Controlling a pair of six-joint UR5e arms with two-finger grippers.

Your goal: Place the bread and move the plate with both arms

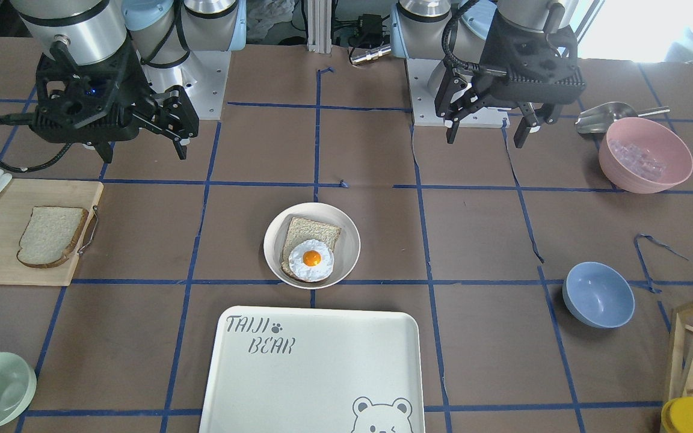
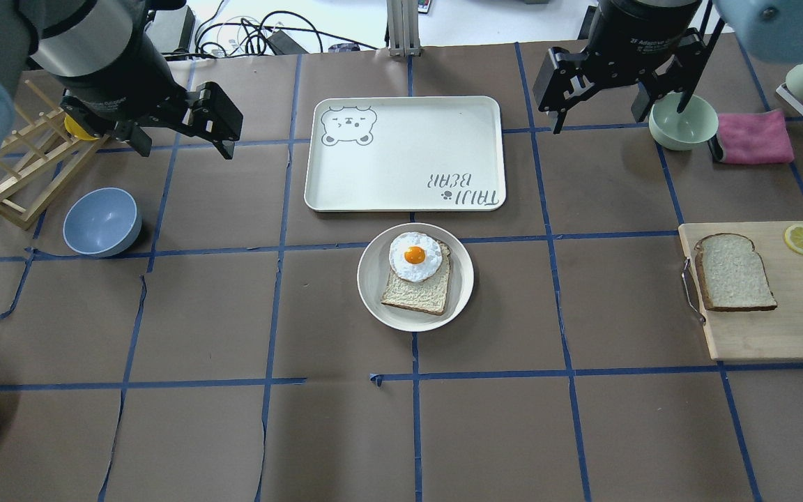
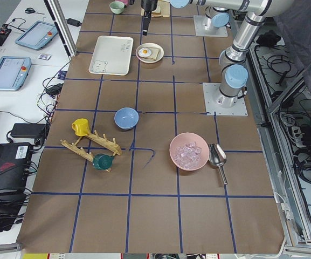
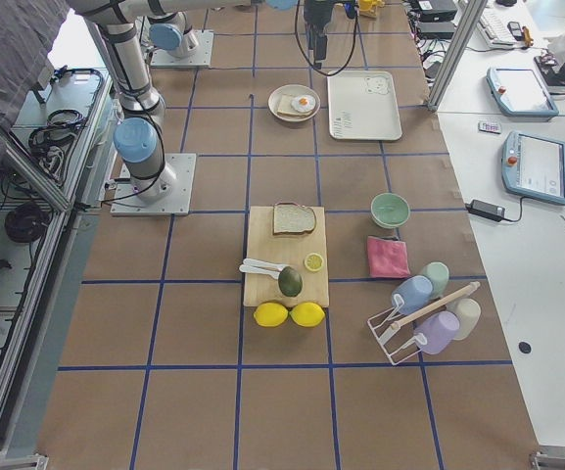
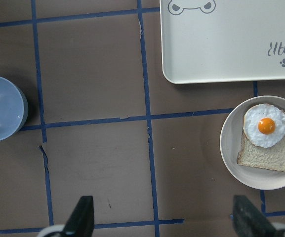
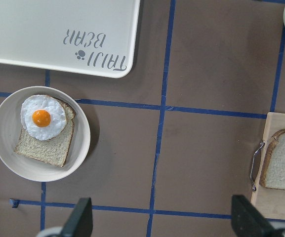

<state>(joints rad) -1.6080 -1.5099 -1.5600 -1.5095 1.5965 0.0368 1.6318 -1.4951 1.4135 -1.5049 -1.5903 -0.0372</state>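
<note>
**Counter**: brown paper with a blue tape grid, flanked on one side by a white desk carrying tablets. The left arm and right arm were cropped by the upper edge of the overhead view. The bear-print tray lay just beyond the plate, which held toast and a fried egg. The cutting board, cut off at the frame edge, bore the bread, well apart from the plate. The left fingers and right fingers were spread wide, holding nothing.
</note>
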